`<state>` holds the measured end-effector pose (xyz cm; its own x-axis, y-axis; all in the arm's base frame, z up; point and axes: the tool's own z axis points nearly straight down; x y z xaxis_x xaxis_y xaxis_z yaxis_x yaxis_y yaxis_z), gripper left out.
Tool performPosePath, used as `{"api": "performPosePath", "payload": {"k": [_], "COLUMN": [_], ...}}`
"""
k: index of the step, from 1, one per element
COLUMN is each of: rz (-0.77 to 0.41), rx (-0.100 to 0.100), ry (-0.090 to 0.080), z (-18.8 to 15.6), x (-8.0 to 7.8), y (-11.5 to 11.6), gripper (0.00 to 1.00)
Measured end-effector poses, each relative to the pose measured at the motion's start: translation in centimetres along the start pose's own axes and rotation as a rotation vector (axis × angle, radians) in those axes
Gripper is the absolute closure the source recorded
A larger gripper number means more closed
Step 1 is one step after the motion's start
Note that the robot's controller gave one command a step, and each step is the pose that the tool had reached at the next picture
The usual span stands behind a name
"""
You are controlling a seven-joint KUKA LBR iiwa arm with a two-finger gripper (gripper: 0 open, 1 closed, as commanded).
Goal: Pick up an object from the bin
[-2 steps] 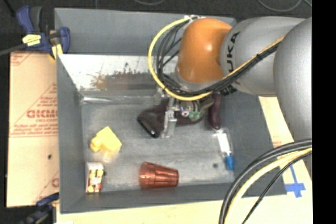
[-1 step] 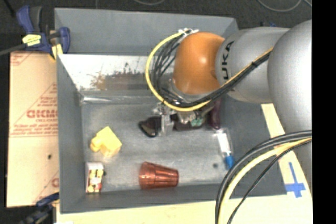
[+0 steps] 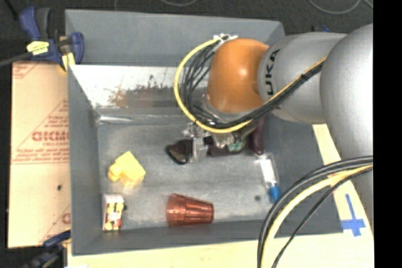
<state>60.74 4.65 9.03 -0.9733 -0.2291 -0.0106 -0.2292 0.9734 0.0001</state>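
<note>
"UKA" arm (image 3: 333, 78), tool (image 3: 198, 146) beside dark lump (image 3: 178, 153)

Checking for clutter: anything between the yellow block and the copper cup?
No. The camera view shows bare bin floor between yellow block and copper cup.

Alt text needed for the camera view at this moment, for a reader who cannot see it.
The arm's gripper is down in the middle of the grey bin, right beside a small dark object. Elsewhere lie a yellow block, a copper cup on its side, a small red-and-yellow box and a white-and-blue pen.
</note>
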Motion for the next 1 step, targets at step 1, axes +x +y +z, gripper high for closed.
{"api": "performPosePath", "payload": {"k": [1], "rz": [-0.031], "rx": [0.001], "ry": [-0.004], "z": [-9.93], "x": [0.14], "y": [-1.17], "gripper": [1.00]}}
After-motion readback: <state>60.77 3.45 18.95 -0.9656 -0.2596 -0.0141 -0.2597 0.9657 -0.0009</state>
